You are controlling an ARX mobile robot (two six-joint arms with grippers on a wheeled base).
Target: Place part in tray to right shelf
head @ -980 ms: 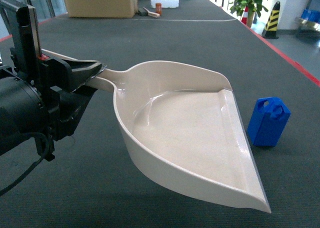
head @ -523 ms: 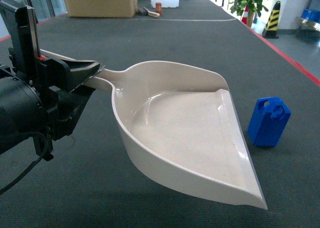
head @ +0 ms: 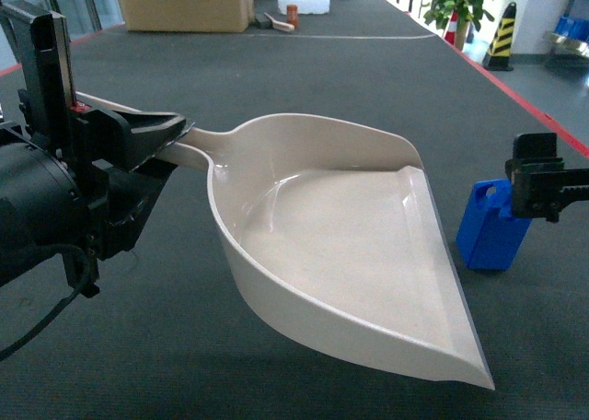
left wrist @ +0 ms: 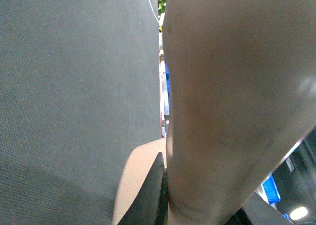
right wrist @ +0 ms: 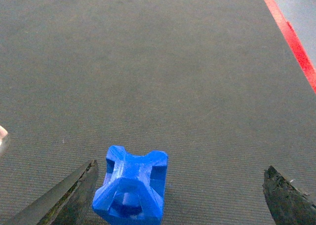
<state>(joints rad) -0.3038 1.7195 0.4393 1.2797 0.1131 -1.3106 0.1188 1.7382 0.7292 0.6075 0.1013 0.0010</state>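
Note:
The beige-pink tray (head: 340, 245) hangs tilted above the dark carpet, and my left gripper (head: 170, 134) is shut on its stub handle. In the left wrist view the tray's underside (left wrist: 237, 96) fills the right half, with my left gripper (left wrist: 202, 195) clamped on the handle. The small blue part (head: 492, 227) stands upright on the carpet just right of the tray's open edge. My right gripper (head: 532, 185) hovers over it, open. From the right wrist the part (right wrist: 132, 185) lies between the spread fingers, close to the left fingertip (right wrist: 74, 193). The right shelf is in view at the far right back.
A cardboard box (head: 184, 4), a white foam box (head: 304, 1), a potted plant (head: 456, 1) and a yellow-black bollard (head: 502, 38) stand far back. A red floor line (head: 534, 116) runs along the right side of the carpet.
My right gripper has come into the head view from the right and now sits over the part. The tray and left gripper have hardly moved.

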